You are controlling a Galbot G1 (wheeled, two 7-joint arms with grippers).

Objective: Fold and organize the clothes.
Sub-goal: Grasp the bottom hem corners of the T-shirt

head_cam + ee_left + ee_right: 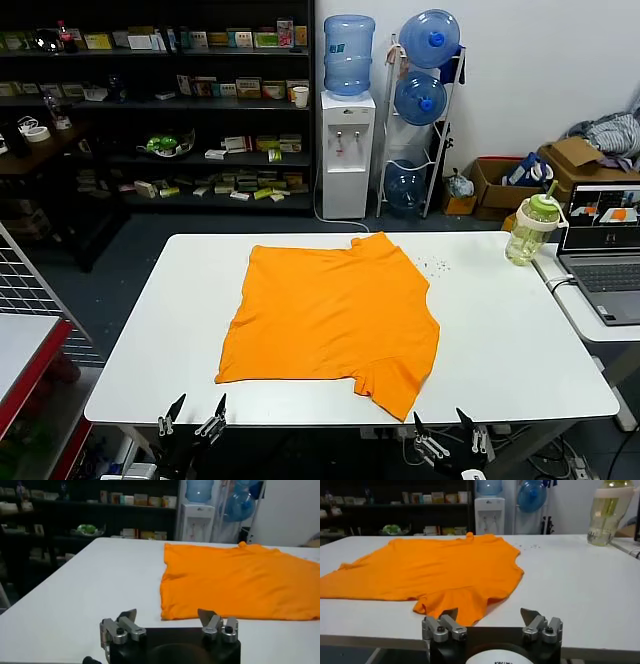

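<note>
Shirt (335, 315) lies flat, apparently unfolded; both hands, left (192, 418) and right (446, 427), wide, must reach its edges.

T-shirt (330, 315) plain bright orange | table (500, 340) white | bottle (531, 230) pale green w/ green lid

laptop (612, 262) cut off, shelf items unreadable
</note>
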